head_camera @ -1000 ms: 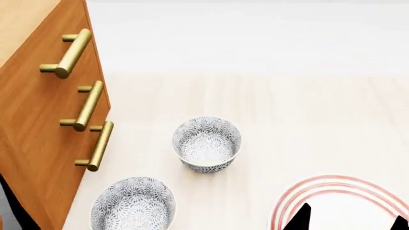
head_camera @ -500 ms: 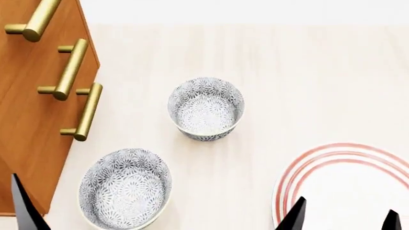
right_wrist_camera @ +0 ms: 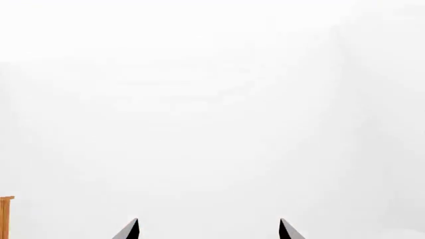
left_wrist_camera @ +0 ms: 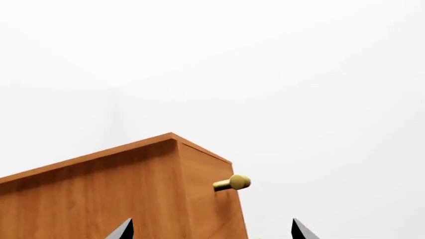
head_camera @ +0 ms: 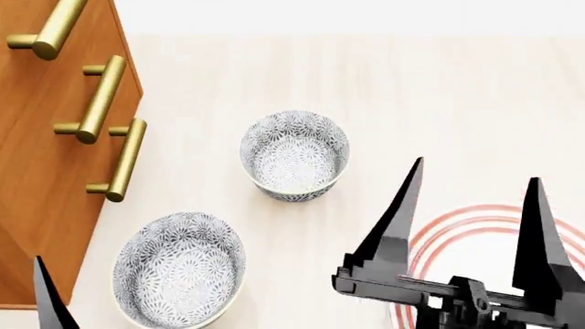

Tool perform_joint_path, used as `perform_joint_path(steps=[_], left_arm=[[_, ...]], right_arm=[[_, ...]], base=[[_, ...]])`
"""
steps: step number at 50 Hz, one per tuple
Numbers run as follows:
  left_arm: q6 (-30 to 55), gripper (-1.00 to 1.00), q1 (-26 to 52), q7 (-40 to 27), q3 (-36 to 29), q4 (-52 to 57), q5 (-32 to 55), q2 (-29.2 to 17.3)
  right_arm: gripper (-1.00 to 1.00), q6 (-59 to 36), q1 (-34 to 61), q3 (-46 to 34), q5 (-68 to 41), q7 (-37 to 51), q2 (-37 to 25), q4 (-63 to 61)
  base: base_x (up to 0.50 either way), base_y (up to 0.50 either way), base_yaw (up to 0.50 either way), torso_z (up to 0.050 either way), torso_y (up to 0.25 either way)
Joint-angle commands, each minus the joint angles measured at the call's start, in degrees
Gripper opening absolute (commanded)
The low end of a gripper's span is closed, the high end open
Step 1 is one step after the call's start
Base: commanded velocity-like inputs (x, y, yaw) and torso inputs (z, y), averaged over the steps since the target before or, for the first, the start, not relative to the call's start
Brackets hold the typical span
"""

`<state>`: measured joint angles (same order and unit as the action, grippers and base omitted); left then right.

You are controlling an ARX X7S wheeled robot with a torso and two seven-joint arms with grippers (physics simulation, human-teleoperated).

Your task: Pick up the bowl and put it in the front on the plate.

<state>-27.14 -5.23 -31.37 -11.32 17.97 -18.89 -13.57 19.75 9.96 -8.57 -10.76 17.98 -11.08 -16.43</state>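
Two alike floral bowls stand on the pale wooden table: one bowl (head_camera: 294, 155) in the middle, the other bowl (head_camera: 179, 268) nearer and to the left. The red-ringed plate (head_camera: 470, 226) lies at the near right, partly covered by my right gripper (head_camera: 476, 171). That gripper hovers above the plate, open and empty, to the right of the middle bowl. Of my left gripper only one fingertip (head_camera: 41, 274) shows in the head view, at the lower left by the cabinet. The left gripper (left_wrist_camera: 212, 226) is open with nothing in it. In its own wrist view the right gripper (right_wrist_camera: 208, 224) faces blank white.
A wooden cabinet (head_camera: 46, 171) with brass bar handles (head_camera: 101, 99) stands along the table's left side, close to the nearer bowl. The left wrist view shows that cabinet (left_wrist_camera: 99, 199) and a handle end (left_wrist_camera: 232, 182). Its edge (right_wrist_camera: 5, 216) shows in the right wrist view.
My right gripper has risen far into the head view, above the plate. One second ago the head view tilted down; since then it holds still. The bowls have not moved.
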Motion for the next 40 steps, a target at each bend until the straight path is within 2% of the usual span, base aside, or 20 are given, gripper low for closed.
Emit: perform_joint_path(steps=[1, 3, 4, 5, 7, 9, 11, 14, 18, 21, 26, 28, 32, 37, 40], left_arm=[[-0.9, 1.00, -0.2, 0.8, 0.3, -0.4, -0.8, 0.6], [-0.6, 1.00, -0.1, 1.0, 0.1, -0.8, 0.0, 0.6], [-0.6, 1.00, -0.1, 1.0, 0.0, -1.0, 0.2, 0.6], [-0.5, 1.00, -0.1, 1.1, 0.0, -0.9, 0.2, 0.5], [-0.4, 1.00, 0.0, 1.1, -0.1, -1.0, 0.4, 0.4], [0.0, 1.00, 0.1, 1.2, 0.0, -0.8, 0.6, 0.4], [0.7, 1.00, 0.3, 1.4, 0.0, -0.6, 0.9, 0.4], [0.8, 1.00, 0.5, 1.4, -0.2, -1.0, 1.0, 0.3], [1.0, 1.00, 0.6, 1.7, -0.7, -1.5, 1.6, 0.3], [1.2, 1.00, 0.6, 1.8, -1.0, -1.5, 1.8, 0.2], [1.7, 1.00, 0.8, 2.1, -1.4, -1.8, 2.1, 0.1], [1.9, 1.00, 0.8, 2.2, -1.5, -1.7, 2.2, 0.1], [2.3, 1.00, 0.8, 2.3, -1.8, -1.8, 2.3, 0.0], [2.6, 1.00, 0.9, 2.4, -2.2, -2.0, 2.3, -0.1], [2.9, 1.00, 1.0, 2.5, -2.3, -1.9, 2.4, -0.1]], right_arm=[[1.00, -40.5, 21.4, -1.1, -10.5, -0.7, -1.3, -0.4], [1.00, -48.3, 29.5, -2.0, -13.0, -1.5, -0.4, 6.3], [1.00, -50.0, 31.9, -1.1, -13.6, -0.2, 0.6, 8.5], [1.00, -51.0, 36.4, -3.9, -12.9, -3.1, 0.5, 12.5], [1.00, -52.7, 41.4, -3.9, -13.2, -3.3, 2.1, 18.7], [1.00, -55.9, 48.4, -3.7, -16.2, -7.3, 3.7, 26.9], [1.00, -51.0, 57.1, -4.3, -13.3, -8.2, 6.1, 41.5], [1.00, -48.5, 62.9, -4.8, -12.3, -9.6, 7.8, 52.1], [1.00, -43.2, 74.2, -6.8, -11.1, -11.0, 10.9, 75.1], [1.00, -38.6, 79.4, -15.8, -22.3, -10.4, 11.1, 85.7], [1.00, -36.1, 82.0, -30.0, -38.3, -10.7, 11.1, 90.6], [1.00, -36.1, 82.4, -31.7, -41.9, -10.4, 11.1, 91.3], [1.00, -39.4, 82.2, -23.7, -41.1, -7.3, 10.8, 91.4], [1.00, -45.1, 81.2, -12.7, -33.3, -4.1, 10.7, 91.4], [1.00, -44.6, 80.2, -6.1, -26.6, -1.1, 10.9, 91.4]], base=[[0.00, 0.00, 0.00, 0.000, 0.000], [0.00, 0.00, 0.00, 0.000, 0.000], [0.00, 0.00, 0.00, 0.000, 0.000], [0.00, 0.00, 0.00, 0.000, 0.000], [0.00, 0.00, 0.00, 0.000, 0.000], [0.00, 0.00, 0.00, 0.000, 0.000], [0.00, 0.00, 0.00, 0.000, 0.000], [0.00, 0.00, 0.00, 0.000, 0.000], [0.00, 0.00, 0.00, 0.000, 0.000], [0.00, 0.00, 0.00, 0.000, 0.000], [0.00, 0.00, 0.00, 0.000, 0.000], [0.00, 0.00, 0.00, 0.000, 0.000], [0.00, 0.00, 0.00, 0.000, 0.000], [0.00, 0.00, 0.00, 0.000, 0.000], [0.00, 0.00, 0.00, 0.000, 0.000]])
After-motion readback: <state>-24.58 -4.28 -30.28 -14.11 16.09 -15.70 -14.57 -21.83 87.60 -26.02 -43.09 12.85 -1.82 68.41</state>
